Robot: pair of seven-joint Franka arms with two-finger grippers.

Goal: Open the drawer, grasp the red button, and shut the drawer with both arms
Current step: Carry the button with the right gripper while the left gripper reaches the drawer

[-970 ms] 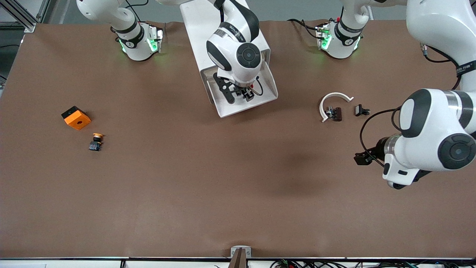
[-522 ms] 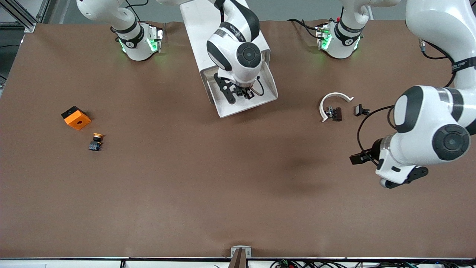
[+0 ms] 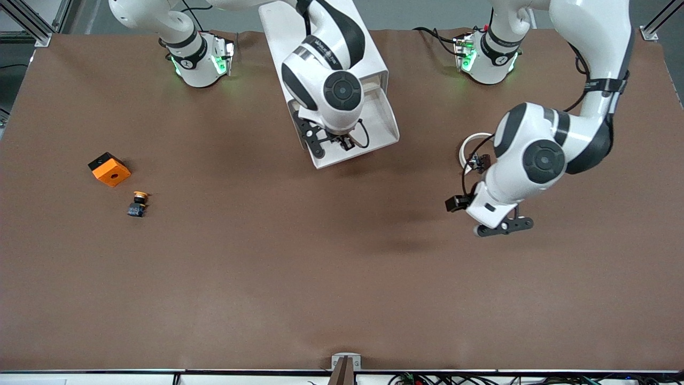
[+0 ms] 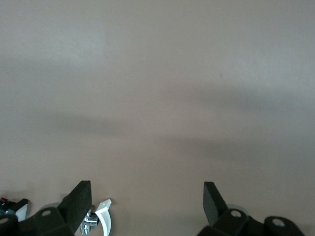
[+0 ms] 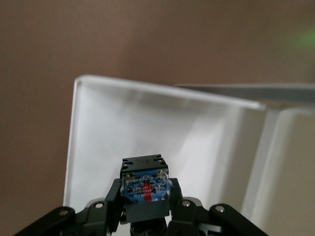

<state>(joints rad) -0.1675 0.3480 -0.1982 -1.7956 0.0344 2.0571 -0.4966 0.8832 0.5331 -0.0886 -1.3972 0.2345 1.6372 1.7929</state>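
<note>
The white cabinet [image 3: 278, 32] lies at the table's middle with one drawer [image 3: 383, 124] pulled open. My right gripper [image 3: 344, 141] [image 3: 347, 144] hangs over the open drawer, shut on the button. In the right wrist view the button's black-blue body [image 5: 145, 184] sits between my right gripper's [image 5: 146, 202] fingers, above the drawer's white floor [image 5: 147, 123]; its red cap is hidden. My left gripper [image 3: 502, 225] is over bare table toward the left arm's end. In the left wrist view it [image 4: 146, 196] is open and empty.
An orange cube [image 3: 109, 169] and a yellow-capped button [image 3: 139, 204] lie toward the right arm's end. A white C-shaped ring [image 3: 473, 140] with a small dark part [image 3: 481, 159] lies partly under the left arm; the ring also shows in the left wrist view [image 4: 104, 219].
My left arm has swung from the left arm's end of the table toward the middle. My right gripper has shifted slightly over the drawer and has closed on the button.
</note>
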